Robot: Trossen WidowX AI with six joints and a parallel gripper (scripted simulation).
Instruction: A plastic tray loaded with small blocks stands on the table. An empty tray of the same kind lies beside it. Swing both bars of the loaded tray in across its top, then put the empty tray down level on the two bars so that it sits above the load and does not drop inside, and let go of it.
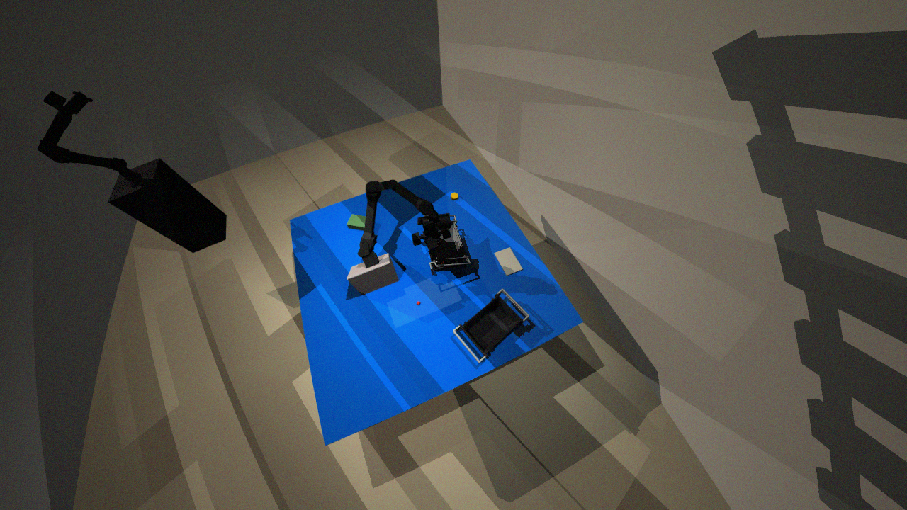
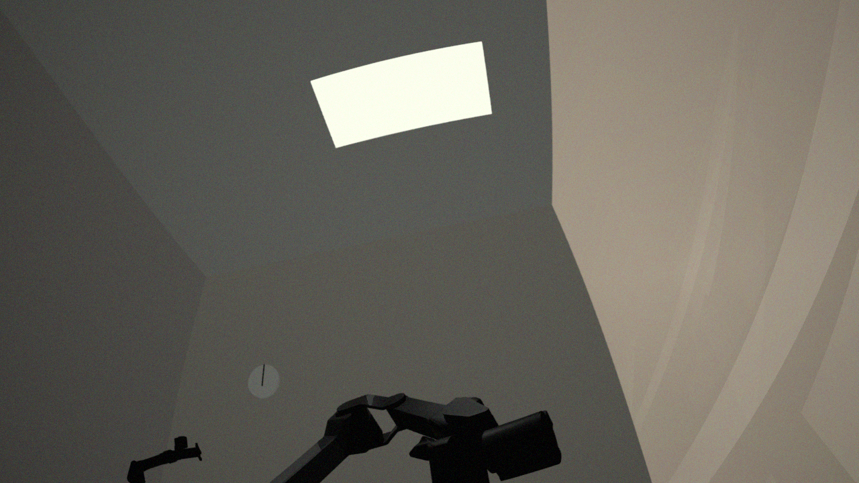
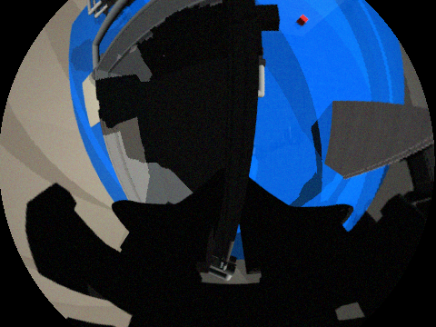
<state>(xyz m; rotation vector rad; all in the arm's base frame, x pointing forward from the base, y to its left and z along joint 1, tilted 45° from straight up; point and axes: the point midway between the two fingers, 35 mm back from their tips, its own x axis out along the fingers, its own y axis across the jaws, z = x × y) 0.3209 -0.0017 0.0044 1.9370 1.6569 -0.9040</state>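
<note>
pincer [image 1: 438,244] [image 3: 227,268] points down, shut on 1 tray [image 1: 458,258] [image 3: 242,113].

1 yellow disc [image 1: 453,195], 1 green block [image 1: 356,221].

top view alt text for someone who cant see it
A robot arm's gripper grips a dark tray by its wall over a blue table. A second dark tray, pale bars swung outward at both ends, stands nearer the table's edge.
</note>
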